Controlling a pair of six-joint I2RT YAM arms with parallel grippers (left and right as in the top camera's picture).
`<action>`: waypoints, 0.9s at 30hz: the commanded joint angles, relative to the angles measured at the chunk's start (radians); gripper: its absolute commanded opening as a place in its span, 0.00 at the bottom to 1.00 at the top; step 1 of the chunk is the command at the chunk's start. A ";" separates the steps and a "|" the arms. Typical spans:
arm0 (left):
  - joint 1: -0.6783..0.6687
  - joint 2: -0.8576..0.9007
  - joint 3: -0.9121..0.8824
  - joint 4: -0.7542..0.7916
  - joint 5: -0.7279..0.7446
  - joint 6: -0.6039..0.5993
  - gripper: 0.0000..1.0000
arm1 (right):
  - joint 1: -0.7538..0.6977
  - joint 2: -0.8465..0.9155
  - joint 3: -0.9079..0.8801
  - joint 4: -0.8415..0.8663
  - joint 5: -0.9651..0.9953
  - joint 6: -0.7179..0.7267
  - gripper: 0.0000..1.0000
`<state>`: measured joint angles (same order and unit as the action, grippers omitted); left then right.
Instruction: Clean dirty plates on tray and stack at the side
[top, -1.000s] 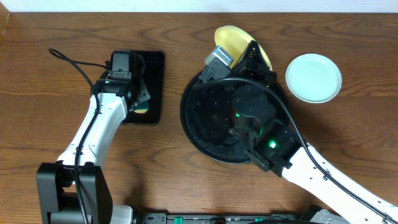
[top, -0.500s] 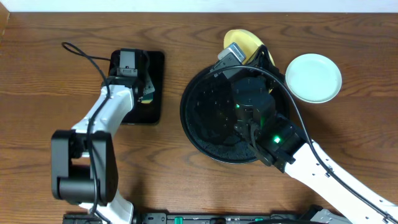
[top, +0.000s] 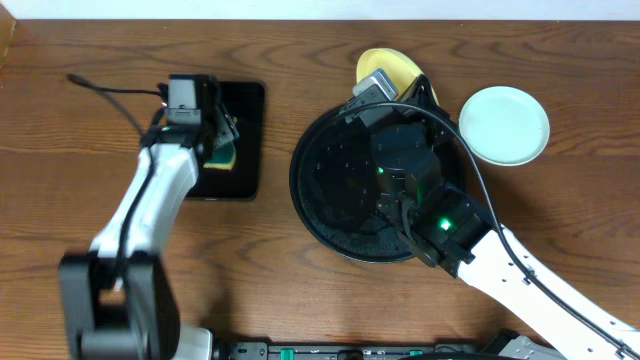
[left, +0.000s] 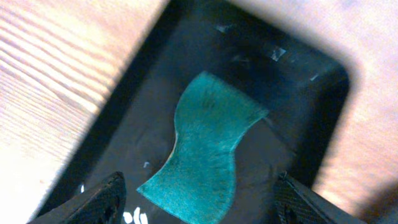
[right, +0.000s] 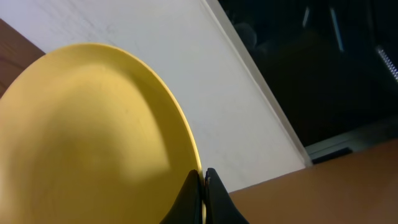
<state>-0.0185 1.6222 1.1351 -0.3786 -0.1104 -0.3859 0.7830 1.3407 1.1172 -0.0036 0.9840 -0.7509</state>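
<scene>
The left gripper (left: 202, 196) hangs over the small rectangular black tray (left: 298, 93) at the far left of the table (top: 80, 220). Its two fingertips (left: 109, 196) stand wide apart and hold nothing. Below and between them a green sponge (left: 205, 143), narrowed at its middle, lies flat on that tray, and neither finger touches it. From overhead most of the sponge is hidden under the gripper.

The right gripper (right: 203, 193) is closed tight on the rim of the pale yellow plate (right: 93, 143), with one finger on either face of the edge. The plate is held up and tilted, its hollow side turned toward the wrist camera. Overhead, this plate (top: 385, 62) sits at the far edge of the large round black tray (top: 320, 200), reaching out past the tray's far rim, and the right arm stretches over the tray from the near right. The bare part of the tray's dark surface looks wet.

A pale mint-green plate (top: 504, 124) rests flat on the table just beside the round tray's far right rim, and I cannot tell whether the two touch. It looks clean from above.
</scene>
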 joint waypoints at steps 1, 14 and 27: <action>0.002 -0.145 -0.007 -0.039 -0.008 -0.063 0.77 | -0.003 -0.003 0.013 -0.001 0.014 0.066 0.01; 0.002 -0.287 -0.007 -0.092 -0.009 -0.061 0.80 | -0.019 0.002 0.013 -0.132 -0.126 0.215 0.01; 0.002 -0.285 -0.007 -0.092 -0.009 -0.061 0.84 | -0.256 0.005 0.013 -0.280 -0.370 0.842 0.01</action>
<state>-0.0185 1.3350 1.1351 -0.4683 -0.1104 -0.4450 0.5991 1.3483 1.1183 -0.2714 0.7757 -0.1421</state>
